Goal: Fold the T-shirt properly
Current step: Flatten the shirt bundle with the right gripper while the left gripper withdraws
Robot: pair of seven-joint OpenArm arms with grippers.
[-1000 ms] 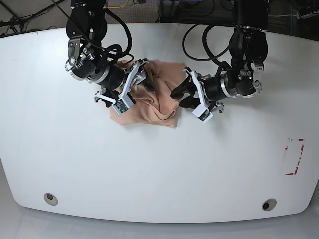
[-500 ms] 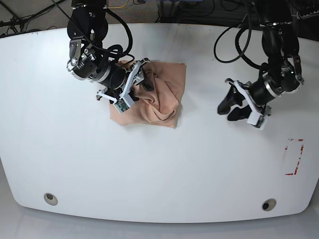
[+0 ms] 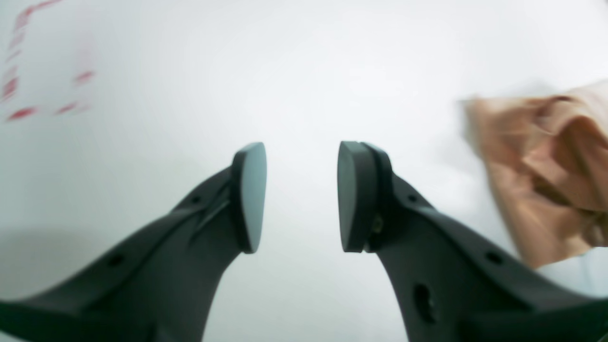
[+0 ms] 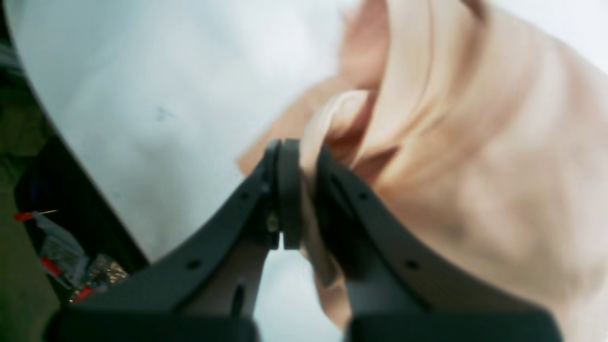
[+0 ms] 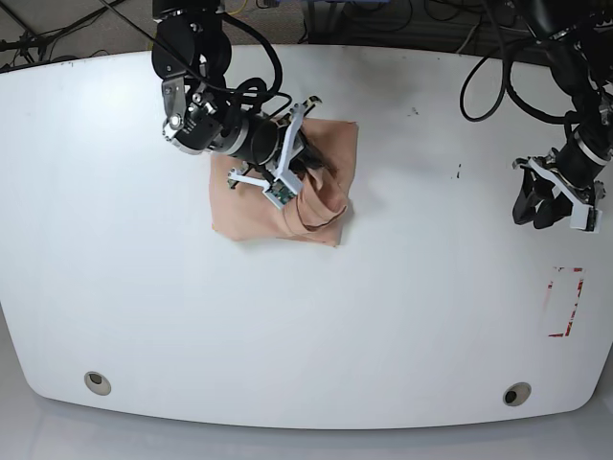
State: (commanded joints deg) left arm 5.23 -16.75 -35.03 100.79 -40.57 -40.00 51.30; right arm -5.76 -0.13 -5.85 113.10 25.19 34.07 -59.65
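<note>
Left hand swings clear, fingers spread; right hand pinches the crumpled peach cotton T-shirt on the white tabletop.

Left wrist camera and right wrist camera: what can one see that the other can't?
Only the left wrist view shows the open, empty left claw over bare white table, with faint red markings off to one side. Only the right wrist view shows the right claw pinching a fold of cloth, plus dark clutter past the table's edge. Both show the peach T-shirt and the white table.
</note>
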